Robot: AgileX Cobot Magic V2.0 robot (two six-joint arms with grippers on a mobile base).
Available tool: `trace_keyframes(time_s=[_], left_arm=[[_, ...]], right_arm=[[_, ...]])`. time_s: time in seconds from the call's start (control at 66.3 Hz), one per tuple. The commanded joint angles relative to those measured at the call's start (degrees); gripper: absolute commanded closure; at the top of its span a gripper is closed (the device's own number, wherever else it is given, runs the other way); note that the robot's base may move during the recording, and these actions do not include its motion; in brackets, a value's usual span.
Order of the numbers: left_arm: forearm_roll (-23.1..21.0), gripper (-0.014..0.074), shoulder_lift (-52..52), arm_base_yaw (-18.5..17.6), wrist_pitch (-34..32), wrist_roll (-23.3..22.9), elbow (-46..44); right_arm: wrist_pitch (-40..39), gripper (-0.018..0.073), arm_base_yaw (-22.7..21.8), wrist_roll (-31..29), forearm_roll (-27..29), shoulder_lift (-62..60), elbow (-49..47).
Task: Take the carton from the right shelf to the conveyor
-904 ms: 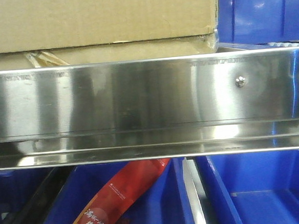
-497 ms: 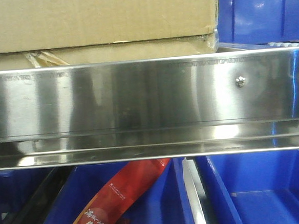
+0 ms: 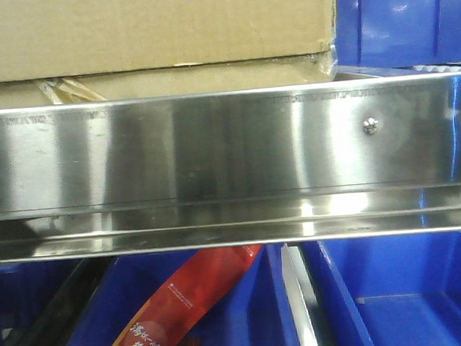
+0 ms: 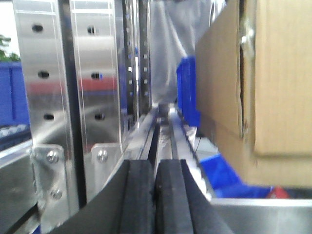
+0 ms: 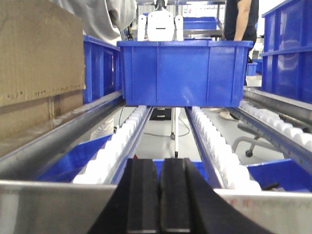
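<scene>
The left gripper (image 4: 156, 195) sits at the bottom centre of the left wrist view, its two black pads (image 4: 139, 195) pressed together with nothing between them. The carton (image 4: 273, 87) fills the right side of that frame, beyond the pads and to their right, well apart from them. Perforated steel uprights (image 4: 48, 97) stand on the left, and a blue bin (image 4: 187, 87) shows further back, against the carton's far edge.

The right gripper (image 5: 159, 195) is likewise at the bottom centre of its own view, pads (image 5: 144, 195) closed on nothing. Here the carton (image 5: 39, 53) occupies the upper left of the frame, off to the side and clear of the gripper. Straight ahead run two lines of white rollers (image 5: 122, 141), with a blue crate (image 5: 187, 73) resting on them further back. A steel rail (image 5: 48, 204) crosses the bottom, just behind the pads.

In the front-facing view neither gripper shows. The carton (image 3: 149, 28) spans the upper left, standing behind and above a wide steel beam (image 3: 229, 157). A red packet (image 3: 185, 311) lies in a blue tub (image 3: 256, 314) under the beam.
</scene>
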Motion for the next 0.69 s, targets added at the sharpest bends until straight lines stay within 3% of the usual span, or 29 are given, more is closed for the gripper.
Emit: trace_keyframes(time_s=[0.0,0.075,0.151,0.347,0.407,0.467,0.588,0.678], left_arm=[[-3.48,0.0606,-0.18,-0.09,-4.01,0.00,-0.22],[-4.56,0.0606,-0.18,-0.09,-6.22,0.00,-0.22],[-4.68,0.0606,-0.18,-0.09,-5.42,0.00,-3.12],[-1.71,0.0542,2.43,-0.09,13.40,0.00,-20.55],[-1.72,0.0477,4.84,-0.09,19.52,0.00,-25.46],[-1.72,0.0367,8.35,-0.09,24.39,0.00,-30.87],[-1.94,0.0228,12.84,-0.09,25.44,0.00,-35.77],[-1.94,0.0193,15.09,-0.09,25.50,0.00,-36.89]], right_arm=[[-5.40,0.0628,0.05,-0.24,-0.18,-0.19,-0.02],[-9.55,0.0628,0.05,-0.24,0.64,-0.19,-0.02],[-6.00,0.0628,0.05,-0.24,0.64,-0.19,-4.27],[14.99,0.0591,0.05,-0.24,0.64,3.56,-24.02],[17.12,0.0528,0.05,-0.24,0.64,6.35,-28.13],[17.69,0.0403,0.05,-0.24,0.64,10.30,-32.25],[17.59,0.0174,0.05,-0.24,0.64,16.54,-35.41],[17.48,0.0062,0.31,-0.24,0.64,19.24,-35.83]])
